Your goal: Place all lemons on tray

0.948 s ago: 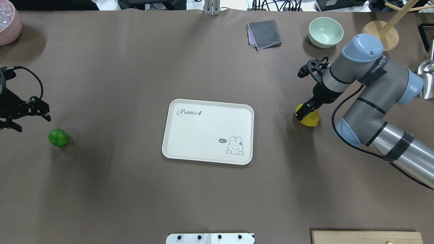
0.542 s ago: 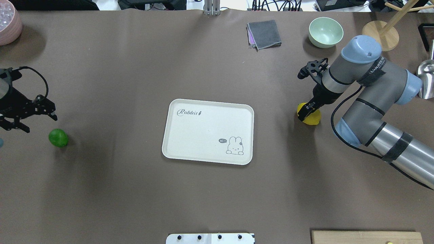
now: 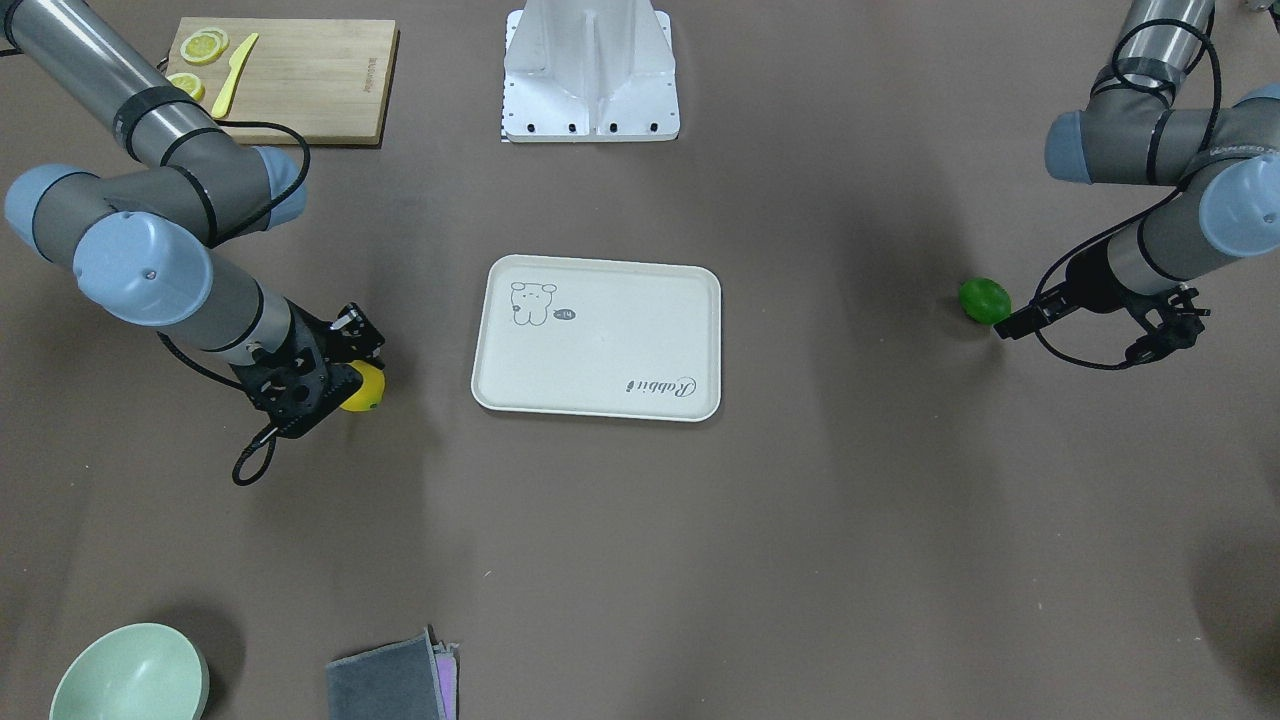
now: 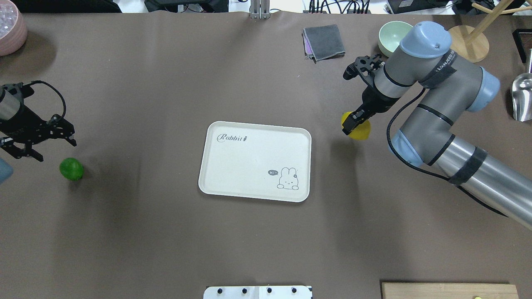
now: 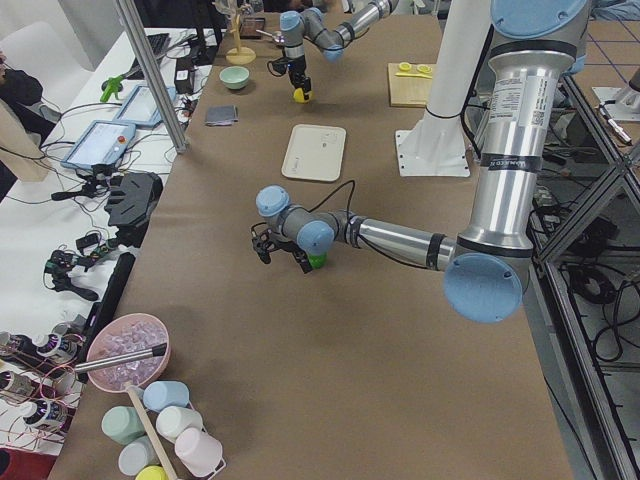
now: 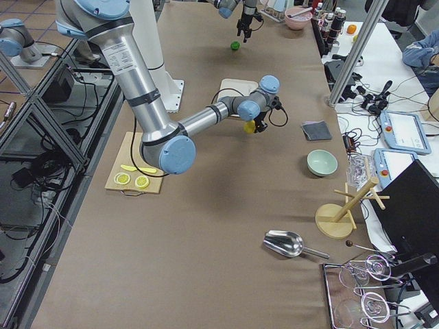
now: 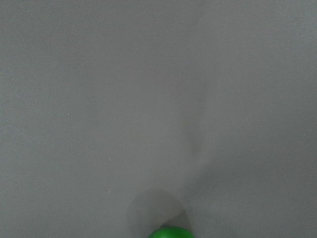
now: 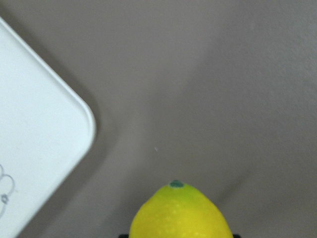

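The cream tray (image 4: 249, 166) with the rabbit drawing lies flat at the table's middle; it also shows in the front view (image 3: 600, 340). My right gripper (image 4: 355, 124) is shut on the yellow lemon (image 4: 361, 131) and holds it above the table, just right of the tray. The right wrist view shows the yellow lemon (image 8: 181, 213) with the tray's corner (image 8: 44, 144) at the left. The green lemon (image 4: 71, 169) lies on the table at the far left. My left gripper (image 4: 52, 149) is open and empty, hovering just beyond the green lemon (image 3: 985, 300).
A mint bowl (image 3: 130, 672) and a folded grey cloth (image 4: 324, 41) lie at the far side. A wooden cutting board (image 3: 300, 90) with lemon slices (image 3: 203, 45) and a yellow knife is near the robot base (image 3: 590, 70). A wooden stand (image 4: 465, 41) and a metal scoop (image 4: 521, 99) stand far right.
My right gripper has lifted the yellow lemon and carried it left toward the tray. My left gripper has come further into view, closer to the green lemon, which has not moved.
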`<state>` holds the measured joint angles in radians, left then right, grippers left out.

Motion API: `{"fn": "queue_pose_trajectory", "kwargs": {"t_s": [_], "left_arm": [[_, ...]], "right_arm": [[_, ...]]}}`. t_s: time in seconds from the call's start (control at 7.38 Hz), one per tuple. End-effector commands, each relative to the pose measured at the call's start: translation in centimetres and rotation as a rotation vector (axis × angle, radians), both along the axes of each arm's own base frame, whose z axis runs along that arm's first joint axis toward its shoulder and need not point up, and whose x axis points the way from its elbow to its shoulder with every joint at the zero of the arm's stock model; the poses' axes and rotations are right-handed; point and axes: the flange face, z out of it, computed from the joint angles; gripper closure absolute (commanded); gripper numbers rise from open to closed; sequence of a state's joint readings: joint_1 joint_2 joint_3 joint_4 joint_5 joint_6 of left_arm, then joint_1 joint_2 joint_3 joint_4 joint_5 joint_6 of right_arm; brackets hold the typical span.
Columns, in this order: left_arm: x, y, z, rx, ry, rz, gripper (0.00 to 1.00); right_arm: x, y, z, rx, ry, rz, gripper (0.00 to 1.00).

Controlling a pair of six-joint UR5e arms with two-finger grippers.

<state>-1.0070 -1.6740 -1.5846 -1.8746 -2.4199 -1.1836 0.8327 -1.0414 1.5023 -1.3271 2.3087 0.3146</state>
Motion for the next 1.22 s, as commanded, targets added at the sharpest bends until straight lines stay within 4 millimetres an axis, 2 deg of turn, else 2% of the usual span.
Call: {"fn": "queue_pose_trajectory", "kwargs": {"t_s": [0.0, 0.27, 0.41, 0.54, 0.68, 0.81, 0.95, 1.08], "left_arm": [[0.5, 0.2, 0.8, -0.047, 0.035, 0.025, 0.02], [1.1, 0.5, 0.5, -0.049, 0.043, 0.041, 0.02], [1.3, 0.6, 0.4, -0.051, 0.05, 0.047, 0.02], [2.0, 0.9, 0.8, -0.058, 0.046, 0.06, 0.02], [2.3, 1.1, 1.3, -0.071, 0.053, 0.072, 0.02], [2.6, 1.3, 2.2, -0.075, 0.074, 0.084, 0.02], [2.7, 1.3, 2.7, -0.068, 0.079, 0.086, 0.03], [2.8, 1.3, 2.8, -0.074, 0.082, 0.089, 0.13]], "right_arm": [[-4.3, 0.8, -8.1, 0.052, -0.048, -0.041, 0.78], [-8.6, 3.6, -9.4, 0.087, -0.052, -0.097, 0.76], [-10.5, 4.9, -9.0, 0.111, -0.027, -0.097, 0.73], [-11.3, 5.4, -8.7, 0.117, -0.021, -0.102, 0.66], [-11.5, 5.4, -8.4, 0.113, -0.016, -0.102, 0.32], [-11.6, 5.5, -8.4, 0.113, -0.017, -0.103, 0.16], [-11.3, 5.3, -8.4, 0.118, -0.027, -0.098, 0.08], [-9.5, 3.6, -8.5, 0.118, -0.036, -0.069, 0.03]]}}
